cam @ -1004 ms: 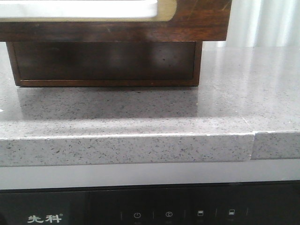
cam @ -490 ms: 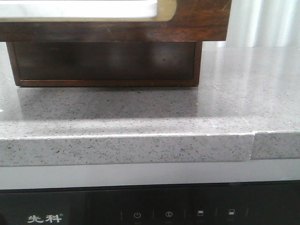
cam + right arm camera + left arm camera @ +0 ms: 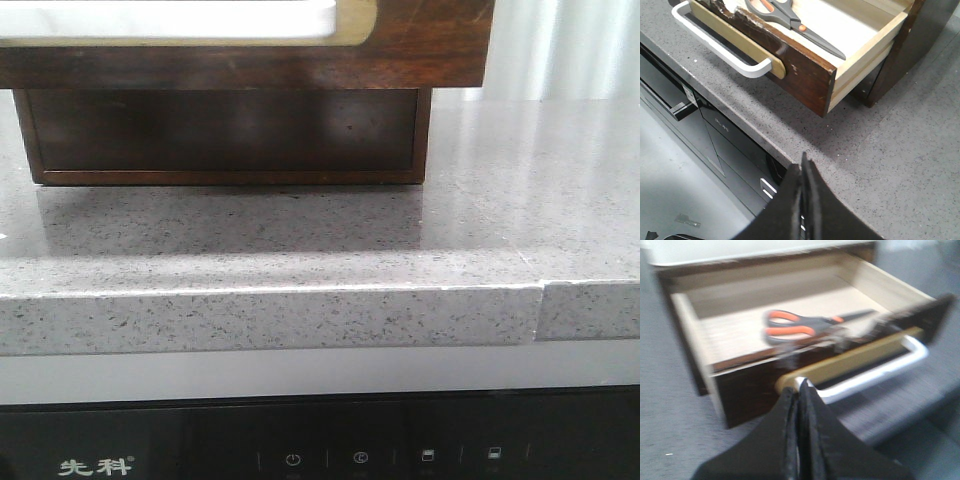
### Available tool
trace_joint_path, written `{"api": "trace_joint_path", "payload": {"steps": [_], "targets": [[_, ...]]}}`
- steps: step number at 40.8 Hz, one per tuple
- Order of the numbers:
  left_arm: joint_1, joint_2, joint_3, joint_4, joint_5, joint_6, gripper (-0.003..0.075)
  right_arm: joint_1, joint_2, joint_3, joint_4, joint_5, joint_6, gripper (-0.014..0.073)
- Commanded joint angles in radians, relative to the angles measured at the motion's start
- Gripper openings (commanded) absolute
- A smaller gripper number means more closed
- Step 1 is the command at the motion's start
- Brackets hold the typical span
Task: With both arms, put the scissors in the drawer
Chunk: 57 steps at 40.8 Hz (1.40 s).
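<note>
The drawer [image 3: 747,387] stands pulled open on the grey counter. The scissors [image 3: 790,326], grey with orange-lined loops, lie flat inside it on the pale wood floor. My left gripper [image 3: 799,386] is shut and empty, its tips just in front of one end of the drawer's white handle [image 3: 880,372]; this view is blurred. In the right wrist view the drawer [image 3: 805,70] and the scissors [image 3: 790,19] show too. My right gripper [image 3: 804,159] is shut and empty, over the counter's front edge, away from the drawer. The front view shows only the drawer's dark front [image 3: 425,45], no gripper.
The brown cabinet body [image 3: 220,130] sits under the drawer on the speckled grey counter [image 3: 300,240]. Below the counter's front edge is a black appliance panel [image 3: 350,450]. A white curtain [image 3: 570,50] hangs at the back right.
</note>
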Motion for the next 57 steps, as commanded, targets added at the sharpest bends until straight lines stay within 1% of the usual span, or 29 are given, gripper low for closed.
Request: {"api": "trace_joint_path", "payload": {"steps": [1,7,12,17,23,26,33,57], "targets": [[0.098,-0.072,0.1,-0.004,-0.215,-0.011,-0.002,-0.006,0.0,-0.024,0.005,-0.076,0.0,-0.0069],[0.246,-0.212,0.314,-0.004,-0.396,-0.011,-0.002,-0.006,0.0,-0.024,0.005,-0.076,0.0,-0.0069],[0.324,-0.31,0.484,-0.004,-0.498,-0.011,-0.002,-0.006,0.0,-0.024,0.005,-0.076,0.0,-0.0069],[0.356,-0.388,0.615,-0.004,-0.564,-0.011,-0.002,-0.006,0.0,-0.024,0.005,-0.076,0.0,-0.0069],[0.357,-0.431,0.723,-0.004,-0.674,-0.002,-0.002,-0.006,0.0,-0.024,0.005,-0.076,0.0,-0.0069],[0.357,-0.429,0.72,0.001,-0.653,0.001,-0.002,-0.006,0.0,-0.024,0.005,-0.075,0.0,-0.0069],[0.357,-0.429,0.722,0.001,-0.688,0.001,-0.002,-0.006,0.003,-0.024,0.005,-0.074,0.0,-0.0069],[0.353,-0.427,0.722,0.001,-0.69,0.001,-0.002,-0.006,0.003,-0.024,0.005,-0.074,0.0,-0.0069]]}}
